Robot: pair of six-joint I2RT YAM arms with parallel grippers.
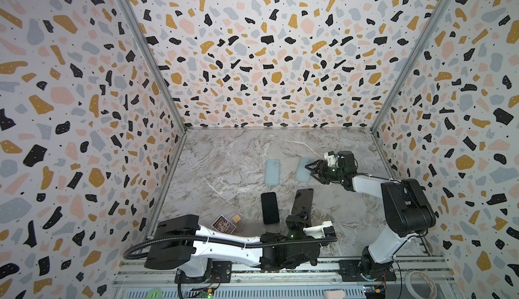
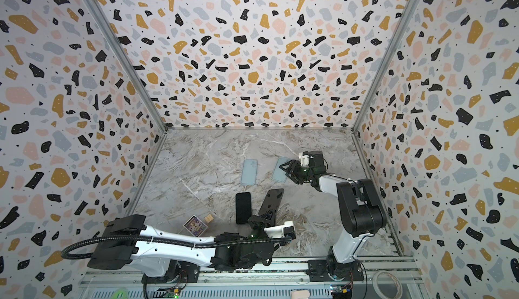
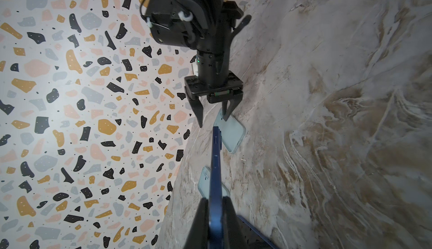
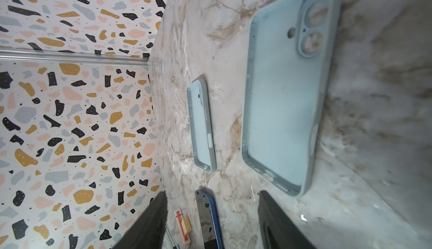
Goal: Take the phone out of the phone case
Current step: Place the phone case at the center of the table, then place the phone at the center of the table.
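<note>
Tabletop of grey-brown marble point(image 1: 224, 154) fills the floor of the speckled booth, and both arms reach over it from the near rail.

The left arm point(image 1: 224, 244) lies low along the near edge. Its left gripper point(image 1: 301, 216) has the jaws pressed onto the lower end of the dark blue phone point(image 1: 304, 200). This phone is bare and stands tilted, rising out of the jaws toward the far side; both top views show this point(image 2: 271, 200). In the left wrist view its blue edge point(image 3: 216, 166) runs straight out from between the two fingers point(image 3: 230, 222).

The right arm point(image 1: 404, 207) bends in from the other side. The right gripper point(image 1: 310, 172) has its jaws spread wide with nothing between them.

Just ahead of those spread jaws lies the phone case point(image 4: 285, 100), pale blue, flat on the marble, hollow side up and empty. One fingertip stands over its end in the left wrist view point(image 3: 232, 133), but contact cannot be told.

A second case point(image 1: 272, 172), also pale blue and empty, lies farther out beyond the right jaws, apart from the first.

A black-screened phone point(image 1: 270, 207) lies flat just beside the left jaws, between them and the second case.

On the far side of that phone from the left jaws sit a printed card box point(image 1: 223, 224) and a small wooden block point(image 1: 236, 217).
</note>
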